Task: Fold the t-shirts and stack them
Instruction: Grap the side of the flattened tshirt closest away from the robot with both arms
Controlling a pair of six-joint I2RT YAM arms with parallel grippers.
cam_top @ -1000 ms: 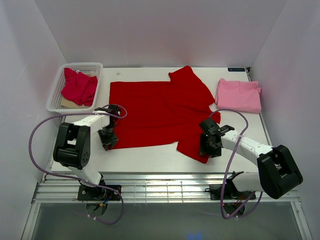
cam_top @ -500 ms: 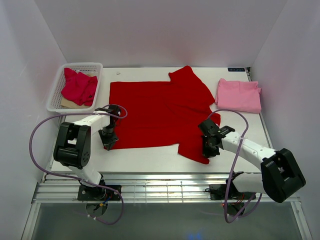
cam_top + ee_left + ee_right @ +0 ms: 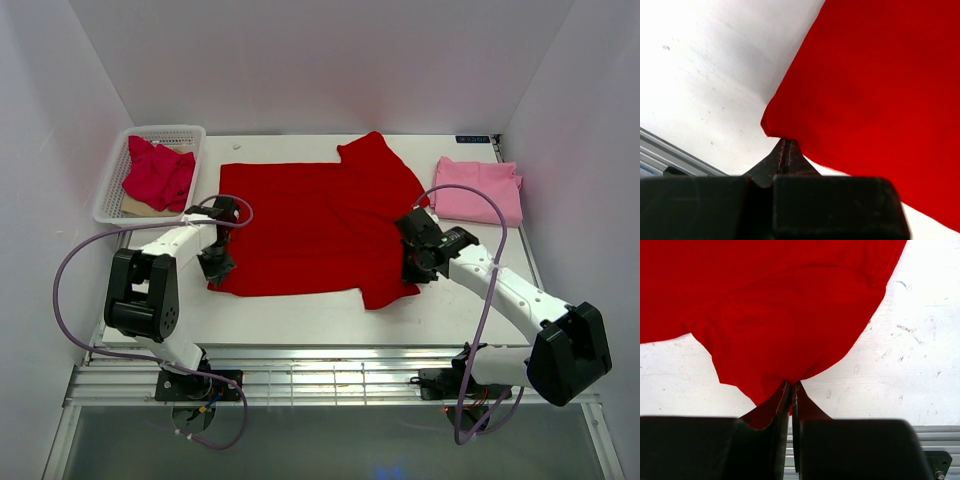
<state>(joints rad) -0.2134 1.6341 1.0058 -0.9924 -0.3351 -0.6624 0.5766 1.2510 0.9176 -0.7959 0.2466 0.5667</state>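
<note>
Bright red shirt (image 3: 320, 225) lies spread flat at frame centre. Left gripper (image 3: 216, 268) is clenched on its lower-left corner. Right gripper (image 3: 411, 270) is clenched on its lower-right sleeve edge. Pink shirt (image 3: 478, 190) lies folded, centre right. Crimson shirt (image 3: 158, 172) sits in the basket (image 3: 108, 200), upper left.

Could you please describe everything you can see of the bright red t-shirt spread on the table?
The red t-shirt is plain, soft-looking cloth, short-sleeved, spread mostly flat on the white table, one sleeve pointing to the back. The left gripper is shut on its near left corner; the right gripper is shut on its near sleeve, which bunches there.
</note>
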